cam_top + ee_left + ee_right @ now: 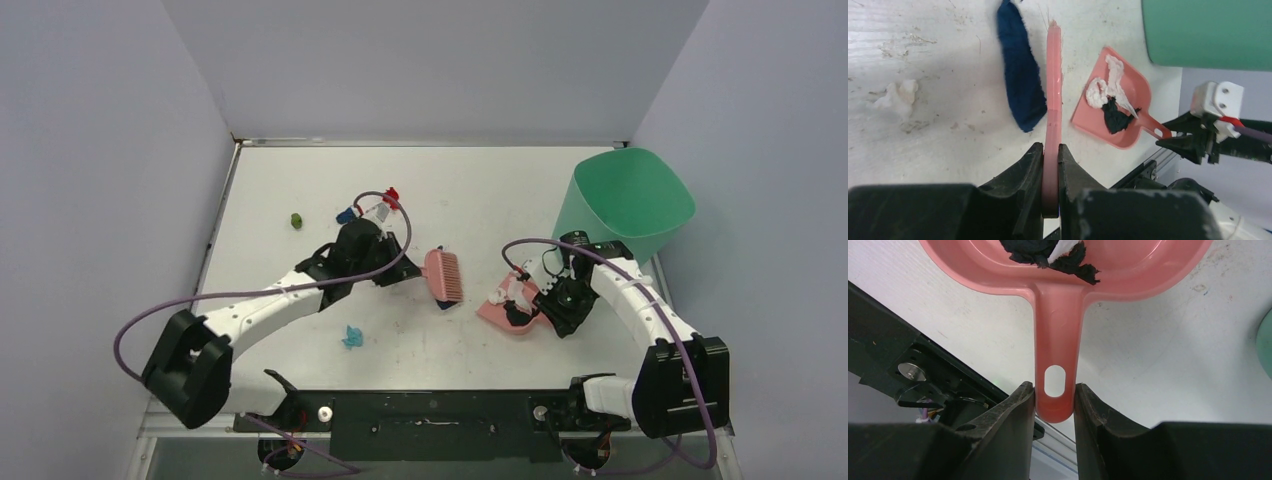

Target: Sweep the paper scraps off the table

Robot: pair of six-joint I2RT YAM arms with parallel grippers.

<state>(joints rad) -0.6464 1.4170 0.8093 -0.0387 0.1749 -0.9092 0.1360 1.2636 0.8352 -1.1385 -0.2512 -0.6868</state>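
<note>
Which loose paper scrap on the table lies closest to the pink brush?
The dark blue scrap, lying right alongside the brush; the green scrap, cyan scrap and white scrap sit farther off.

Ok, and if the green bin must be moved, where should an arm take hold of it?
Probably at the near rim of the green bin, coming from above, with one of the fingers inside and one outside. It stands upright with its mouth open, its wall looks thin, and its body seems too wide to span.

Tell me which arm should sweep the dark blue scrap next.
Left. The left gripper clamps the brush, right beside the dark blue scrap; the right gripper is tied up holding the dustpan.
</note>
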